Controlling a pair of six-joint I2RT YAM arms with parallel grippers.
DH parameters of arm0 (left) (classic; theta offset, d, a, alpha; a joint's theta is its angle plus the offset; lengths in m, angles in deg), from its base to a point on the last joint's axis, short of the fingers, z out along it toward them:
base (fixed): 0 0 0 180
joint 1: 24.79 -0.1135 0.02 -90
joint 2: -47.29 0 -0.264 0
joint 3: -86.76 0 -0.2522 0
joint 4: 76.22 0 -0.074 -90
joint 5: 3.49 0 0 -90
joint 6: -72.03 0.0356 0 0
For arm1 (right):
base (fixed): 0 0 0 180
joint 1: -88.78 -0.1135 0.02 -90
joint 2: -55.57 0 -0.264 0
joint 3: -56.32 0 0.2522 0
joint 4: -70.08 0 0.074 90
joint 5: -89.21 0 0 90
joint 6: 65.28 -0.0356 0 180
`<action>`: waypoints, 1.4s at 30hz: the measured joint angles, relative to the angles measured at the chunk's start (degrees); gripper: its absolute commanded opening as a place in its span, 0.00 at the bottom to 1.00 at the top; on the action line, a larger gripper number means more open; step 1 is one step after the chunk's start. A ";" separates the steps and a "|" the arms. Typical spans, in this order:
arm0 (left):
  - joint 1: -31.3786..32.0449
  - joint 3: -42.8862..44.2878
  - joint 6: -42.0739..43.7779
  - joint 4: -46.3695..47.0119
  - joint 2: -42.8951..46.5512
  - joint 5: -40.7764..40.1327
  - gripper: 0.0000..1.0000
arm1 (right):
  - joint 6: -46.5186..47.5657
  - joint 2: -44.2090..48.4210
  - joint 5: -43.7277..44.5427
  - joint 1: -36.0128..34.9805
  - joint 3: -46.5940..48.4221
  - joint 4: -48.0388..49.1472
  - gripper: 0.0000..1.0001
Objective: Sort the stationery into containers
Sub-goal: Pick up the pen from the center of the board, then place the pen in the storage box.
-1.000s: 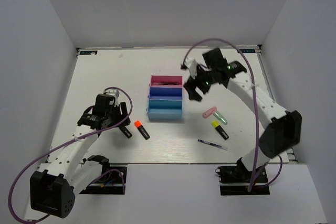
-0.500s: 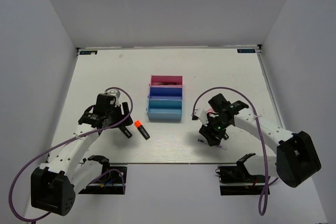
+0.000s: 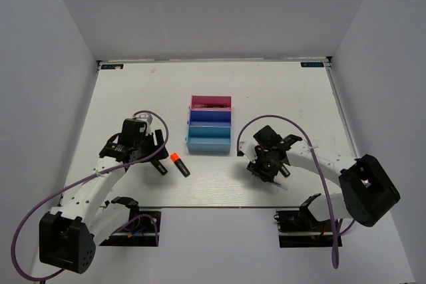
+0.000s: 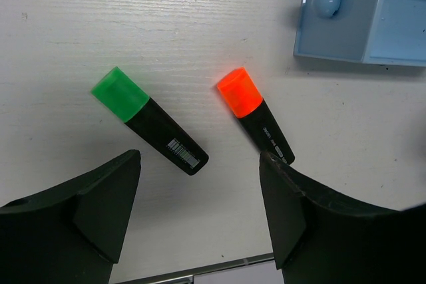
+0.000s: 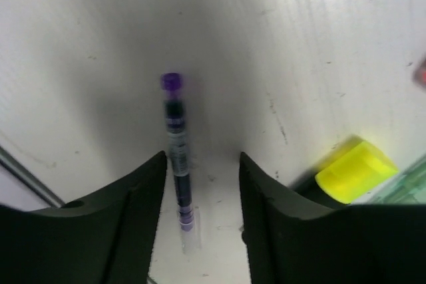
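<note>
Three joined trays stand mid-table: pink point(image 3: 211, 102), dark blue point(image 3: 210, 118), light blue point(image 3: 209, 139). My left gripper point(image 3: 158, 161) is open and low over the table. In the left wrist view it point(image 4: 200, 214) sits just short of a green-capped highlighter point(image 4: 148, 121) and an orange-capped highlighter point(image 4: 255, 116), which also shows in the top view point(image 3: 180, 164). My right gripper point(image 3: 268, 171) is open and down at the table, its jaws point(image 5: 200, 224) either side of a slim purple pen point(image 5: 177, 151). A yellow-capped highlighter point(image 5: 353, 169) lies just right of it.
The light blue tray's corner and knob point(image 4: 326, 2) are just beyond the orange highlighter. A mint-green marker point(image 5: 407, 184) and a pink one point(image 5: 421, 73) show at the right edge of the right wrist view. The table's front edge point(image 3: 219, 207) is close to both grippers.
My right arm has swung from beside the trays down to the front right of the table and settled over the slim pen. The left arm has hardly moved.
</note>
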State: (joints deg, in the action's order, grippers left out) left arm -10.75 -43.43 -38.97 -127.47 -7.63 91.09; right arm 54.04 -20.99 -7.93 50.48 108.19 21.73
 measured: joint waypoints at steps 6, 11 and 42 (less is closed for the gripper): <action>0.00 0.00 0.04 0.00 0.26 -0.04 0.82 | -0.92 0.04 3.80 -1.73 -0.70 2.56 0.32; 0.00 0.00 0.13 0.00 0.76 -0.04 0.82 | -1.20 1.46 5.66 -3.52 -2.40 3.96 0.18; 0.00 -0.02 0.59 0.20 1.53 0.20 0.79 | 20.57 -27.30 12.04 -4.39 50.23 1.11 0.00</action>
State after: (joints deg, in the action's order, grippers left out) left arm -10.75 -43.45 -38.38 -127.28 -6.10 91.29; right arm 74.61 -48.29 4.12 46.08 158.42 22.85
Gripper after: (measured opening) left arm 0.787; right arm 0.044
